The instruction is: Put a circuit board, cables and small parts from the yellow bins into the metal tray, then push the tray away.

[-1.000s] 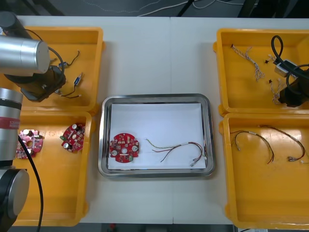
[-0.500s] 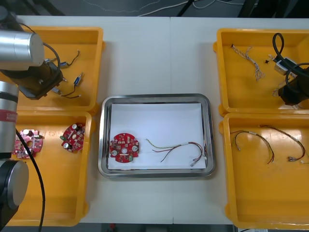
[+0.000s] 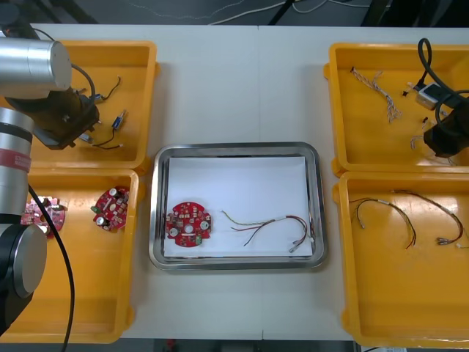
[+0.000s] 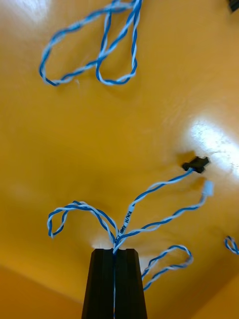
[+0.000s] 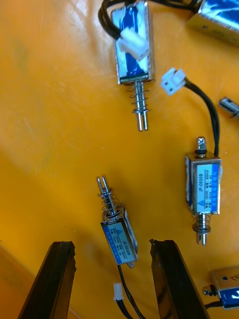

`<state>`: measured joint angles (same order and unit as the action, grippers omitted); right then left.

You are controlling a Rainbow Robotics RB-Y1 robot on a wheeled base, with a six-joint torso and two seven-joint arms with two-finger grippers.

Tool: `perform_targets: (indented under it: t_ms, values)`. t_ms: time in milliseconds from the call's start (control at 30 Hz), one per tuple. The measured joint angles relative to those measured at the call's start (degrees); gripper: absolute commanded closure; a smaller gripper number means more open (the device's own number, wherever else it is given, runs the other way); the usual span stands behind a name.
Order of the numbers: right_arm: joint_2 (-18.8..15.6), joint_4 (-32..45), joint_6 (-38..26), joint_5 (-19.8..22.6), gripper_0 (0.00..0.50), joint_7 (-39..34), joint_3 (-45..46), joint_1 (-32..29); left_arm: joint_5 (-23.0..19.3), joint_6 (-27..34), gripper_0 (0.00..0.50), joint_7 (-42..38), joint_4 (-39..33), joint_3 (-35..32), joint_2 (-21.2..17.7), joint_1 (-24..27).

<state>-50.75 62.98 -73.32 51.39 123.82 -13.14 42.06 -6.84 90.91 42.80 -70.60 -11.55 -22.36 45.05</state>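
Mid-tabletop, metal tray (image 3: 234, 148) holds circuit board (image 3: 187, 224) and red-yellow cable (image 3: 275, 224); right pincer (image 4: 115, 250) pinches blue-white cable (image 4: 155, 188), left pincer (image 5: 112, 244) wide over small metal part (image 5: 120, 242); push pending.

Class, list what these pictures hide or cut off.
1. Front view: left arm covers part of a circuit board.
2. Left wrist view: edge cuts a small metal part beside the open left claw.
3. Right wrist view: edge cuts a second cable near the right claw, shut on a twisted cable.
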Motion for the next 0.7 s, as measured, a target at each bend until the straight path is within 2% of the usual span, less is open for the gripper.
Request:
perform_targets:
  t_ms: [300, 700]
  values:
    - [0.00, 5.75, -9.67, -0.59, 0.500, 1.26, 8.70, 0.01, -1.17, 0.00, 0.045, 0.00, 1.69, -0.42, -0.03, 0.60]
    - [0.00, 12.19, -22.14, -1.25, 0.500, 1.26, 15.73, 0.01, -1.13, 0.23, 0.044, -0.04, 1.88, -1.81, -0.16, 1.82]
